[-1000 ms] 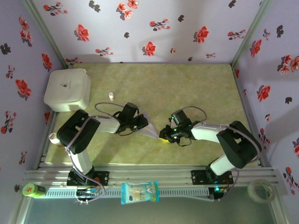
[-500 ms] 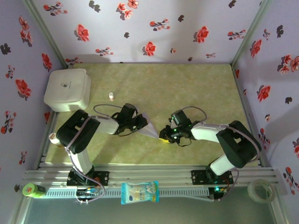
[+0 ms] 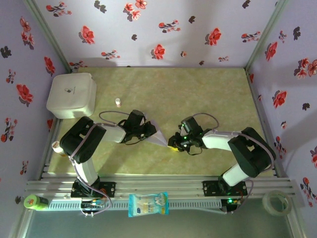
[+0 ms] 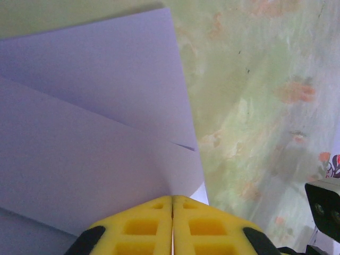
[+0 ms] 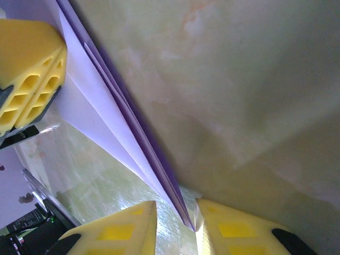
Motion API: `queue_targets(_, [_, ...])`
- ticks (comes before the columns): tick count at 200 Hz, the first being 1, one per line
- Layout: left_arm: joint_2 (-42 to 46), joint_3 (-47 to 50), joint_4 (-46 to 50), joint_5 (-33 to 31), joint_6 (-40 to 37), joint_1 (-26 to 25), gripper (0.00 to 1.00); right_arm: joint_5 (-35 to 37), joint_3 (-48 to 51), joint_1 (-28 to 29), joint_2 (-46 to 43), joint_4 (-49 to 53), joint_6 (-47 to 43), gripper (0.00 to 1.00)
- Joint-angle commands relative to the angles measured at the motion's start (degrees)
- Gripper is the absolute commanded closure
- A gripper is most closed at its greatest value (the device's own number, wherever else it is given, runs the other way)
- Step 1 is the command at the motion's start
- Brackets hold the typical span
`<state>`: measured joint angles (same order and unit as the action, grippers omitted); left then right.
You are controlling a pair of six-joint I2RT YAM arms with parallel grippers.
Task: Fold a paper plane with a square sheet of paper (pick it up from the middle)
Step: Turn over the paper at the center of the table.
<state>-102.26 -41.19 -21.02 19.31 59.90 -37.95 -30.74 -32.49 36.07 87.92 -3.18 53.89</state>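
Note:
The paper plane (image 3: 159, 135), pale-lilac paper folded in layers and tapering to a sharp tip, hangs just above the green table between the two arms. My left gripper (image 3: 150, 131) is shut on its wide end; in the left wrist view the yellow pads (image 4: 143, 226) meet on the paper's (image 4: 95, 133) edge at the left gripper (image 4: 172, 199). My right gripper (image 3: 173, 144) is open at the sharp end. In the right wrist view the paper's (image 5: 106, 111) tip lies between the right gripper's (image 5: 175, 218) fingers, against the right-hand pad (image 5: 234, 228). The left gripper's pads (image 5: 32, 79) show beyond.
A white rounded box (image 3: 72, 95) stands at the table's left back, with a small white cylinder (image 3: 118, 102) beside it. A blue-and-white packet (image 3: 148, 204), a tape roll (image 3: 276, 202) and a green item (image 3: 33, 202) lie on the near rail. Floral walls enclose three sides.
The right gripper has edged slightly left toward the paper's tip. The left gripper and the paper hold almost still.

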Motion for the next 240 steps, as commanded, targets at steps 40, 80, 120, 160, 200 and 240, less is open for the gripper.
queue_targets(40, [-2.0, 1.5, 5.6, -1.8, 0.0, 0.8, 0.91, -1.3, 0.5, -0.3, 1.2, -2.8, 1.0, 0.75])
queue_targets(80, [-2.0, 1.2, 5.6, -1.5, 0.1, 0.8, 0.91, -0.6, 0.6, -0.4, 0.9, -3.9, 0.7, 0.75])
queue_targets(120, [-1.7, 1.1, 5.6, -1.5, 0.0, 0.8, 0.91, -0.1, 1.1, -0.7, 1.2, -6.7, 1.5, 0.75])
queue_targets(160, [-1.5, 1.1, 5.6, -1.5, 0.0, 0.8, 0.91, -1.1, 1.6, -1.1, 1.6, -9.3, 1.9, 0.76])
queue_targets(200, [-1.4, 0.6, 5.4, -1.5, 0.2, 0.9, 0.91, -1.8, 2.2, -1.4, 2.0, -10.5, 2.1, 0.78])
queue_targets(240, [-1.4, 0.5, 5.4, -1.5, 0.3, 0.9, 0.91, -2.3, 2.4, -1.4, 2.4, -11.2, 2.1, 0.79])
